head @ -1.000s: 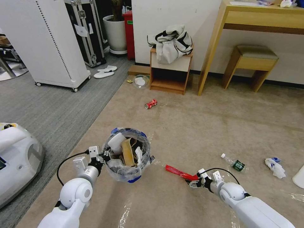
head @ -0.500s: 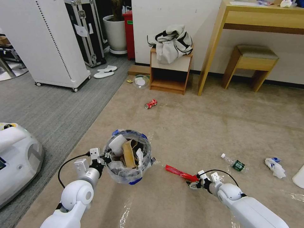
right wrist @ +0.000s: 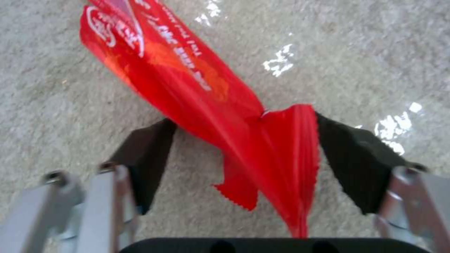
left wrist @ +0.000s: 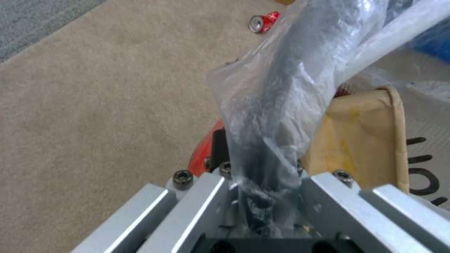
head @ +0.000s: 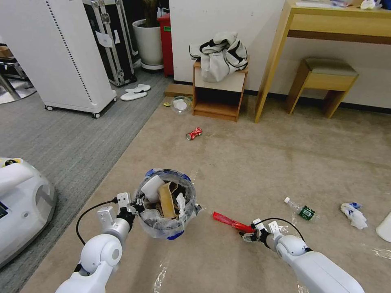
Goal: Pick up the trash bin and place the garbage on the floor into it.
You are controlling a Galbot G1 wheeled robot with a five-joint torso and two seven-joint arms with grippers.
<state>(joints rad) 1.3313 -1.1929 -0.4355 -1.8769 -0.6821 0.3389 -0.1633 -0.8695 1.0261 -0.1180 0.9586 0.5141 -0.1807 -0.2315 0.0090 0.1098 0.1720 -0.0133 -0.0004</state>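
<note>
My left gripper is shut on the rim of the trash bin, pinching its crinkled clear liner. The bin hangs just above the beige floor and holds a brown carton and white pieces. A red snack wrapper lies on the floor to the bin's right. My right gripper is open, its dark pads on either side of the wrapper's near end. More garbage lies around: a crushed red can, a green-label bottle, a white tissue.
White slippers lie on the grey carpet by a wheeled white cabinet. A small wooden table with a jacket, a desk and a stool line the far wall. A white machine sits at my left.
My left arm has drawn the bin a little closer to me. The right gripper has edged slightly nearer too; the wrapper lies where it was.
</note>
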